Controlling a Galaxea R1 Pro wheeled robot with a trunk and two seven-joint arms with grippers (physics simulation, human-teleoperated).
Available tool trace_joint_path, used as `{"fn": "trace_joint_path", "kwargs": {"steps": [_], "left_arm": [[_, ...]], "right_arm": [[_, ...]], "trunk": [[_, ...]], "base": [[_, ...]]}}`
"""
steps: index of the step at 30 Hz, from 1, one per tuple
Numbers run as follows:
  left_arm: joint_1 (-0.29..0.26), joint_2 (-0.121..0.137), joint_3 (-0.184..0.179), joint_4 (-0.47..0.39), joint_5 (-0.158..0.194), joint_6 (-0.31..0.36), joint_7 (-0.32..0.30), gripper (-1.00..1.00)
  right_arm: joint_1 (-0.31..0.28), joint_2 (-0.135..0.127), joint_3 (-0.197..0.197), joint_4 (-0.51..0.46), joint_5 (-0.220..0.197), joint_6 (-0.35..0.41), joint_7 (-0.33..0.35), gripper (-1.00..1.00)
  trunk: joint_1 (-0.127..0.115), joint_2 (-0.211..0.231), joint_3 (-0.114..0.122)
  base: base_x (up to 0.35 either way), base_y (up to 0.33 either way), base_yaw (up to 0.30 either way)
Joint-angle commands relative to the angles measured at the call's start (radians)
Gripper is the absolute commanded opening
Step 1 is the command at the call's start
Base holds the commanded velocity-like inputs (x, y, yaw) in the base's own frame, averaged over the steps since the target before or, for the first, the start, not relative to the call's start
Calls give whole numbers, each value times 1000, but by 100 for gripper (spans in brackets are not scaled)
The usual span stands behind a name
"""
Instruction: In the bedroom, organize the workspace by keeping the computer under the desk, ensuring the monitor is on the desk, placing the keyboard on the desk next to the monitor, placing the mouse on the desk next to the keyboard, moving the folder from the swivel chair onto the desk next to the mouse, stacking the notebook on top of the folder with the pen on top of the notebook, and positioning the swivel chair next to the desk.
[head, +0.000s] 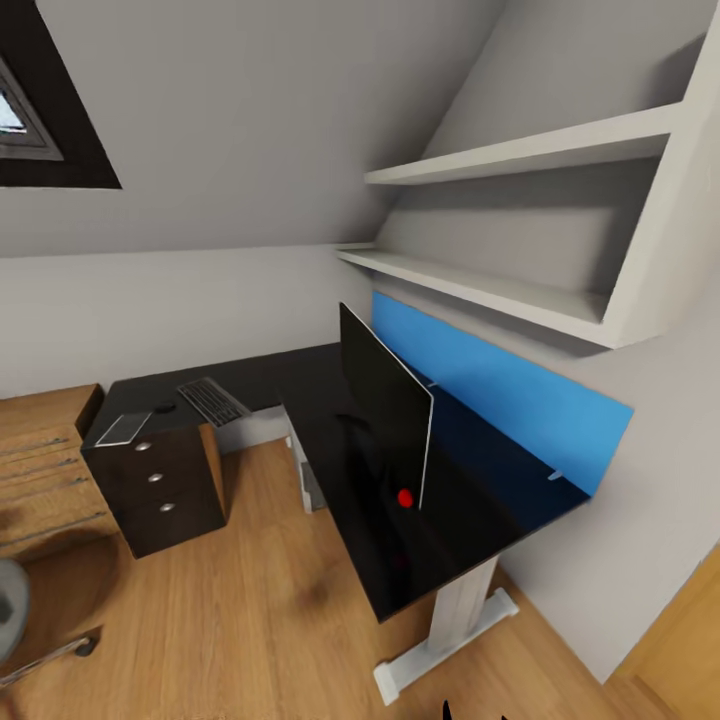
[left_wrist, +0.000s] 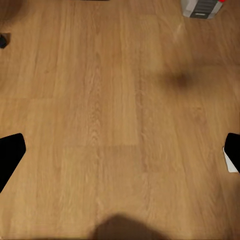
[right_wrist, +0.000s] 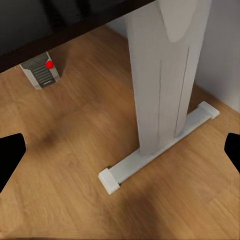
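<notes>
On desk (head: 470, 520): monitor (head: 385, 405) upright, edge-on, long axis along blue panel | both end effectors spread wide

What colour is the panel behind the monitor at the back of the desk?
Bright blue. The back panel shows best in the head view, behind the monitor.

Left pincer (left_wrist: 120, 150): jaws wide apart, bare wood floor (left_wrist: 100, 115) ahead and between them; computer (left_wrist: 202, 7) well beyond, at the far edge. Right pincer (right_wrist: 120, 150): jaws wide apart, white bench leg (right_wrist: 160, 75) and its foot bar (right_wrist: 160, 150) directly ahead block passage; open floor beside it, under the bench top (right_wrist: 60, 25).
</notes>
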Motion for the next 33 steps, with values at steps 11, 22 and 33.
{"fn": "trace_joint_path", "kwargs": {"steps": [11, 22, 33], "left_arm": [[-1, -1, -8, -1, 7, -1, 2, 100], [-1, 0, -8, -1, 7, -2, 2, 100], [-1, 0, -8, -1, 7, -2, 2, 100]], "right_arm": [[-1, -2, 7, 0, -5, -2, -10, 100], [-1, -1, 9, 21, -7, 5, -9, 100], [-1, 3, 6, 55, -15, 9, -14, 100]], "trunk": [[1, -2, -2], [1, -2, -2], [1, -2, -2]], "base": [[0, -133, 264], [0, -291, 42], [-6, -265, 1]]}}
